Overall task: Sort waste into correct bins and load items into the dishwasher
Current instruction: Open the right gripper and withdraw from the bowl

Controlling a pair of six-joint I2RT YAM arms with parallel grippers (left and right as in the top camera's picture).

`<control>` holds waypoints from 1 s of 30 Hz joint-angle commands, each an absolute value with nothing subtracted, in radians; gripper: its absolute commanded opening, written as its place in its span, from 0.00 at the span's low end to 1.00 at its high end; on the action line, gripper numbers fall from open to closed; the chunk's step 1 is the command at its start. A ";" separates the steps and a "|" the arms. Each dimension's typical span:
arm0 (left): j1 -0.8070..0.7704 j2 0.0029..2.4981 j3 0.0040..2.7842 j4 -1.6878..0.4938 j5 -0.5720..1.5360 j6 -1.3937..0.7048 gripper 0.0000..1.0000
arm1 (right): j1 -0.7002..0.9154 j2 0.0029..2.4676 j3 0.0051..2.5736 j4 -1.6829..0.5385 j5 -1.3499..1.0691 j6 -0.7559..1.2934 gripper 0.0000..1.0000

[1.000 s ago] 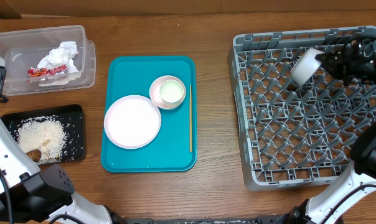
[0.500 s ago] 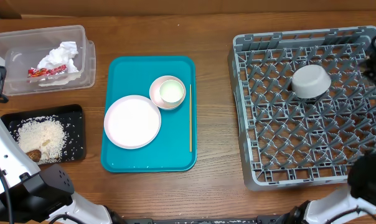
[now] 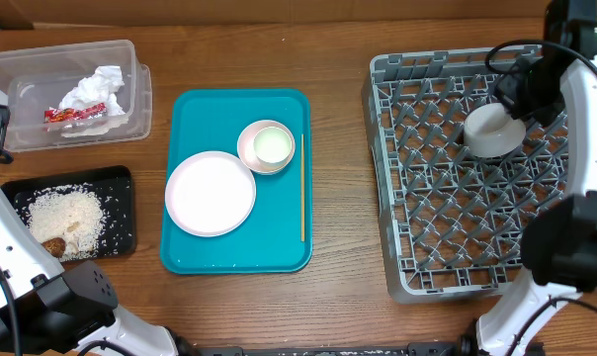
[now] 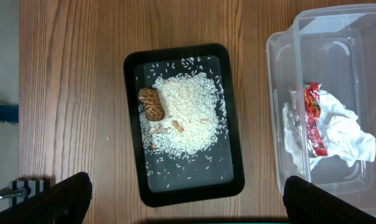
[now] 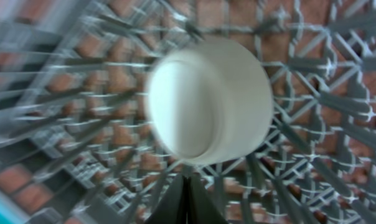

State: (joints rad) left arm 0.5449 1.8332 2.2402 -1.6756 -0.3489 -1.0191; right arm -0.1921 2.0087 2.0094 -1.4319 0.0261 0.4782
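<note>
Upper right of the overhead frame, an upturned pale bowl (image 3: pixel 493 132) rests on the grey dish rack (image 3: pixel 447 237), the right gripper (image 5: pixel 187 199) beside it, fingers together, empty; the left gripper (image 4: pixel 188 194) gapes wide. Rigid, glossy and probably breakable, the bowl suits a rim grasp.

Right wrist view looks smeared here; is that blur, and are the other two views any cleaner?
Right wrist: motion blur smears the rack and softens the rim of the bowl; the shut end effector looks crisper. Left wrist: sharp, single rice grains readable. Overhead: sharp, evenly lit, only soft shadows.
</note>
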 commanded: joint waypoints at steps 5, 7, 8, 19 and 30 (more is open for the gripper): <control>0.542 1.843 2.245 -1.675 -0.365 -1.036 1.00 | -0.233 2.083 2.016 -1.477 0.105 0.500 0.04; 0.542 1.843 2.245 -1.675 -0.365 -1.036 1.00 | -0.242 2.078 2.016 -1.479 0.104 0.500 0.04; 0.542 1.843 2.245 -1.675 -0.365 -1.036 1.00 | -0.245 2.078 2.016 -1.483 0.104 0.503 0.04; 0.542 1.843 2.245 -1.675 -0.365 -1.036 1.00 | -0.224 2.072 2.017 -1.406 -0.092 0.438 0.04; 0.542 1.843 2.245 -1.675 -0.365 -1.035 1.00 | -0.222 2.093 2.008 -1.395 0.007 0.422 0.04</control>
State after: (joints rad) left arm 0.5449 1.8332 2.2402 -1.6756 -0.3489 -1.0191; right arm -0.2218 2.1014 2.0075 -1.3956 -0.0422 0.4282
